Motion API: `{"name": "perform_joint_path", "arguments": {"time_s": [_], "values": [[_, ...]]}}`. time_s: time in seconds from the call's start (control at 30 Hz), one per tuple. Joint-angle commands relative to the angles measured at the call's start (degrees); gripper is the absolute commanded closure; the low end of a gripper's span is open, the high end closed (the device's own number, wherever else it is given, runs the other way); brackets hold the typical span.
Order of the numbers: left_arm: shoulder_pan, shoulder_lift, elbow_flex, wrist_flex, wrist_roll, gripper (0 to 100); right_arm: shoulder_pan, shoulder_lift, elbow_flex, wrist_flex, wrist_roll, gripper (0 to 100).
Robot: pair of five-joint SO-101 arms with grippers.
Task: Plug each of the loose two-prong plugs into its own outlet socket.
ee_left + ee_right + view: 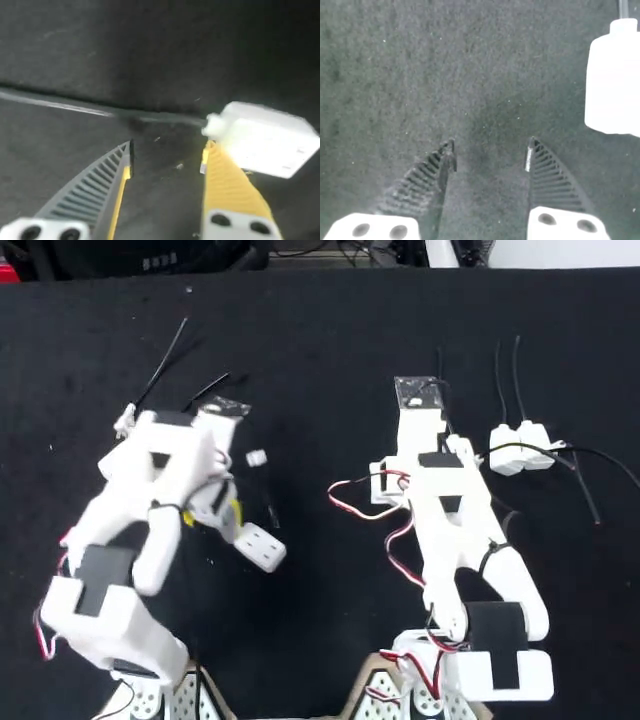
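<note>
While my left hand is hanging wide open and empty, the white outlet socket is lying just beside it, outside its jaws; closing now, I am risking only pushing the socket away.

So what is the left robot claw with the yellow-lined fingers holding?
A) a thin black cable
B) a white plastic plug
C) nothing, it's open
C: the left gripper stands open with only the black table cloth in its gap, and the white boxy plastic outlet socket lies outside that gap, beside one yellow-lined finger.
</note>
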Motion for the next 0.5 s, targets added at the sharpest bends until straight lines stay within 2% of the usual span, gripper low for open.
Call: {"name": "perform_joint_path", "arguments": {"time_s": [0.0,0.1,0.2,0.33,0.47], "values": [[6.9,-5.2,5.5,-7.7,8.2,77,1.1,-1.7,-2.5,0.4,-0.4,78.7],[12.9,-5.8,8.2,-10.5,14.2,77,1.1,-1.7,-2.5,0.4,-0.4,78.7],[16.0,-5.9,6.5,-10.4,19.2,77,1.1,-1.7,-2.5,0.4,-0.4,78.7],[16.2,-5.9,4.4,-10.2,24.4,77,1.1,-1.7,-2.5,0.4,-0.4,78.7],[13.8,-7.9,0.7,-4.7,24.6,77,1.1,-1.7,-2.5,0.4,-0.4,78.7]]}}
